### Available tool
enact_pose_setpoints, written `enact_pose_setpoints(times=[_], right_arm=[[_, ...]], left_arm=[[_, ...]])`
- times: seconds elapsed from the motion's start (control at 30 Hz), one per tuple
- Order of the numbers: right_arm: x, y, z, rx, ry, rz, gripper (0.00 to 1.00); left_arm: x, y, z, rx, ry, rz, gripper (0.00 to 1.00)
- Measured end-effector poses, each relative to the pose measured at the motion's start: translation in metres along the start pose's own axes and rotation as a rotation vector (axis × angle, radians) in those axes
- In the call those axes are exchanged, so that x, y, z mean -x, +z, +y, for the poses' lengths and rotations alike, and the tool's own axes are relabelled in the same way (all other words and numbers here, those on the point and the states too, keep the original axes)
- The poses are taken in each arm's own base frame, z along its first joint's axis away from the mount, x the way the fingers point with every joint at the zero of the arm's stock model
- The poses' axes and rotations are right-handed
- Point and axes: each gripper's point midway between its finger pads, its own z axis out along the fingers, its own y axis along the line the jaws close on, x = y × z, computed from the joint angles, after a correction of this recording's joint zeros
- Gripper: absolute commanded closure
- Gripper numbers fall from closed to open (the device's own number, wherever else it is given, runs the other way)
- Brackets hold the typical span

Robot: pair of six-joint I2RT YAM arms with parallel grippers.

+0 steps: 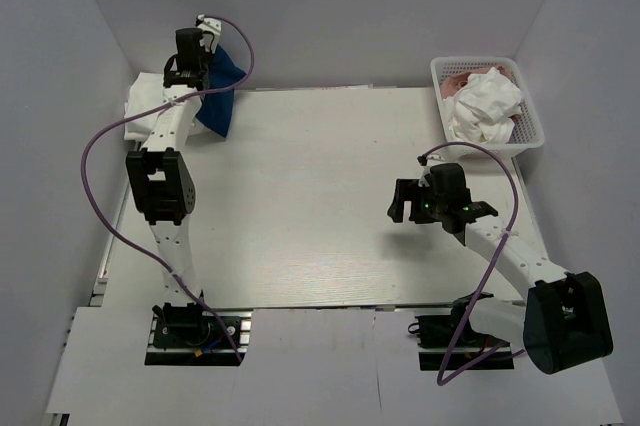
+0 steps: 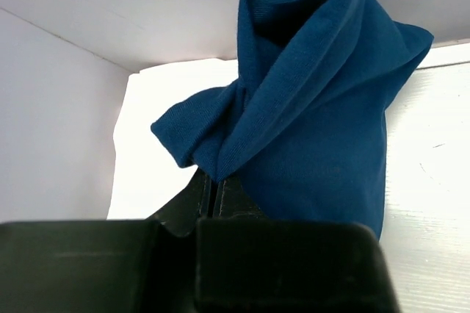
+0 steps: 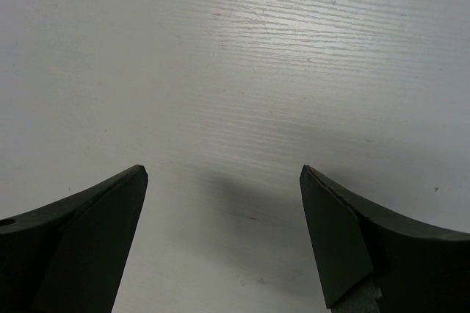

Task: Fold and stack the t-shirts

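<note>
Left gripper (image 2: 213,189) clamps a navy blue cloth t-shirt (image 2: 316,129) near the back wall (image 2: 147,4); right gripper (image 3: 224,172) gapes wide over white tabletop (image 3: 235,48).

light: bright, even, diffuse | shadows: soft, faint beneath right end effector (image 3: 222,172) | blur: wrist-view foreground soft

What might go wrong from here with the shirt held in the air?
1. The navy t-shirt hangs bunched from the left gripper, whose shut jaws pinch only a small fold; it may slip or land crumpled.
2. It hangs at the edge of the flat white t-shirt, so a release here may miss or ruffle that.
</note>
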Motion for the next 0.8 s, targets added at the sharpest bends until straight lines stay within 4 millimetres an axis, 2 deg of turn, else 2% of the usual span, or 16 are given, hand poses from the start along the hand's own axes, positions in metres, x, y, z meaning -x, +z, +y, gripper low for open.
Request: enact_pose_setpoints(times=[0.3,0.67,0.8], right_arm=[[0.004,0.001,0.003,0.013,0.006,-0.019,0.10],[0.003,0.001,0.007,0.034,0.012,-0.013,0.10],[0.003,0.001,0.005,0.027,0.013,-0.012,0.10]], left_arm=[[0.002,-0.007,0.010,-0.015,-0.036,0.001,1.00],[0.041,-0.049,0.036,-0.002,-0.094,-0.084,1.00],[0.047,-0.059,0.042,0.010,-0.102,-0.101,1.00]])
